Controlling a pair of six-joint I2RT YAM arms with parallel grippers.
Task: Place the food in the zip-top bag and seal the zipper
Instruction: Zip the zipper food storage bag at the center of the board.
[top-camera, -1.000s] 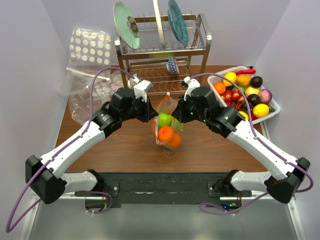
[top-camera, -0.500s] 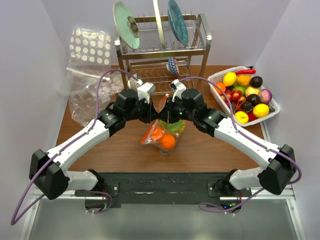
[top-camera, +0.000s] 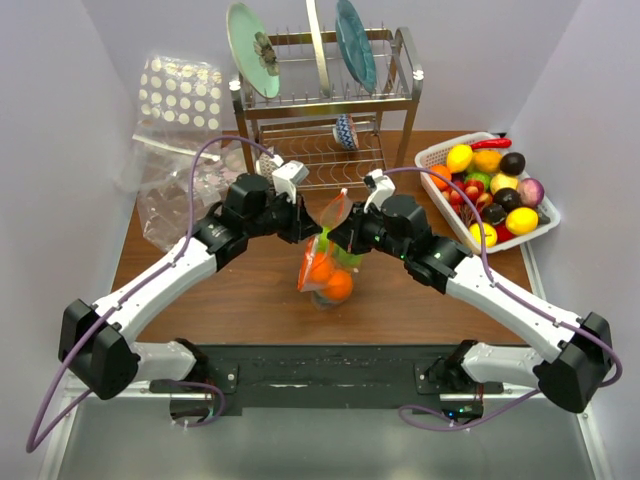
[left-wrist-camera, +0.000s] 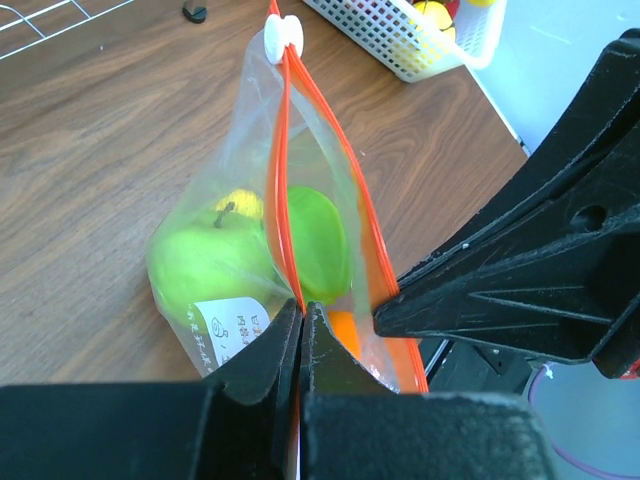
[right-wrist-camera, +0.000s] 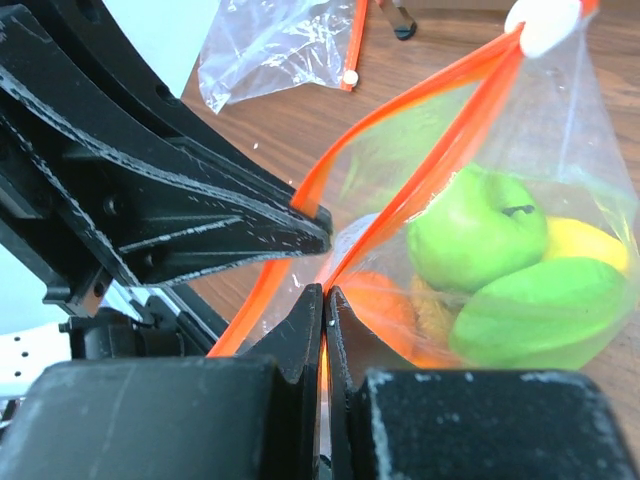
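Observation:
The zip-top bag (top-camera: 322, 268) hangs between my two grippers above the table, its mouth partly open. Inside are a green apple (left-wrist-camera: 200, 265), a bright green piece (left-wrist-camera: 315, 240), a yellow piece (left-wrist-camera: 240, 203) and two orange ones (right-wrist-camera: 385, 300). The orange-red zipper (left-wrist-camera: 285, 180) runs up to its white slider (left-wrist-camera: 283, 35) at the far end. My left gripper (left-wrist-camera: 302, 305) is shut on one zipper strip; it also shows in the top view (top-camera: 310, 228). My right gripper (right-wrist-camera: 325, 290) is shut on the other strip (right-wrist-camera: 400, 215); it also shows in the top view (top-camera: 340, 240).
A white basket (top-camera: 436, 158) full of toy fruit sits at the right rear. A metal dish rack (top-camera: 320, 100) with plates stands behind. A clear bag with white dots (top-camera: 180, 95) and another clear pouch (right-wrist-camera: 280, 45) lie at the left rear.
Half a second ago the grippers were close together with the bag spread wide and low. Now they are still close together and the bag hangs narrower and more upright.

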